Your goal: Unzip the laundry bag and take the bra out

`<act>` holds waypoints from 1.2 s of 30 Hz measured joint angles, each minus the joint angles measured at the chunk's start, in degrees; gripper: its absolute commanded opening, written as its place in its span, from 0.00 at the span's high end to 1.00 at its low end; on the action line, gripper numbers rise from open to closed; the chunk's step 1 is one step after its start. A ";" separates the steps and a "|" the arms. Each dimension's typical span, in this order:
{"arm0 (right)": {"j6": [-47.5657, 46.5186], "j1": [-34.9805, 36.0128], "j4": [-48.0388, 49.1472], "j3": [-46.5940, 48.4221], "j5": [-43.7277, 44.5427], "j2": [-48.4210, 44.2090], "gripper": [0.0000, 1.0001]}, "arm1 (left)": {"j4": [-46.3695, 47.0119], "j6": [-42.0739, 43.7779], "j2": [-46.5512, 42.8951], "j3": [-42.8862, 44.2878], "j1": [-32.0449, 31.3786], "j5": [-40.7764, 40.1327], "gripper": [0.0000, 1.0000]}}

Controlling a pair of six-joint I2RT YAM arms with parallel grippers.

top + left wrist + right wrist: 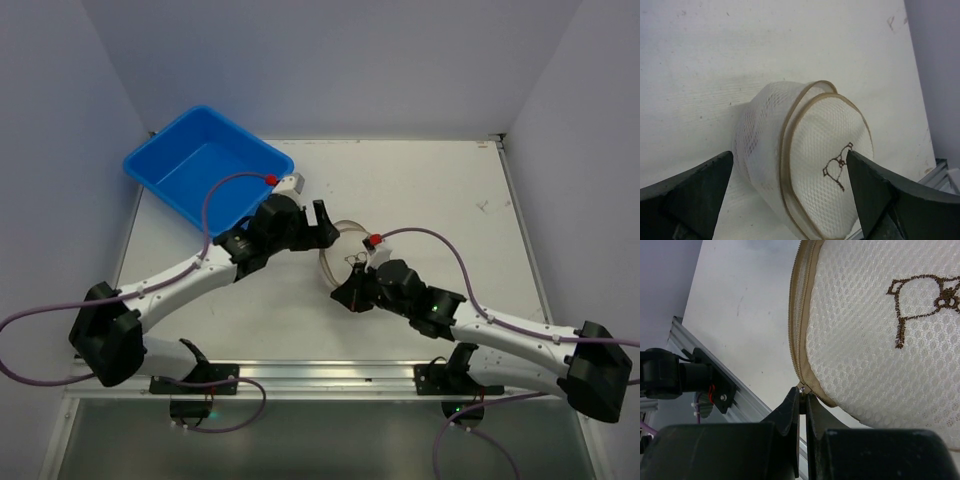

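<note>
- Mesh laundry bag [342, 248] sits centre of worktop [430, 190], between your arms.
- Right fingers [790, 415] pinched together on zip pull [801, 387]; left fingers [695, 195] apart, straddling bag.
- Clamp left, then drag pull along seam.

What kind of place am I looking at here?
Probably a robotics test cell, not a home: bare white table boxed in by blank grey panels, two robot arms bolted to an aluminium rail, one blue plastic tub.

laundry bag [341, 244] partly behind right pincer [341, 296]
</note>
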 measured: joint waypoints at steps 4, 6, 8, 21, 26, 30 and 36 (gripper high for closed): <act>-0.04 0.02 0.35 2.56 -0.15 3.26 1.00 | -0.57 -1.38 -8.28 -2.97 0.26 -1.20 0.00; -0.13 0.04 0.81 3.89 -0.17 4.61 1.00 | -0.39 -2.45 -12.50 -5.42 0.15 -1.18 0.03; -0.35 0.02 1.18 5.44 -0.22 6.01 1.00 | -0.26 -3.65 -15.13 -8.00 -0.22 -1.18 0.10; -1.09 0.04 0.35 6.97 -0.63 8.26 1.00 | 2.64 -8.48 -6.71 -12.28 -4.44 1.84 0.98; -1.11 0.09 0.17 3.89 -0.22 3.08 1.00 | 2.75 -8.33 -6.73 -10.69 -3.98 3.08 1.00; -0.98 0.09 0.04 -0.48 0.63 -2.97 1.00 | 2.75 -8.59 -7.23 -10.62 -3.37 5.09 1.00; -0.63 0.09 0.20 -3.58 1.38 -8.15 1.00 | 3.28 -8.87 -7.37 -10.64 -3.45 8.41 0.97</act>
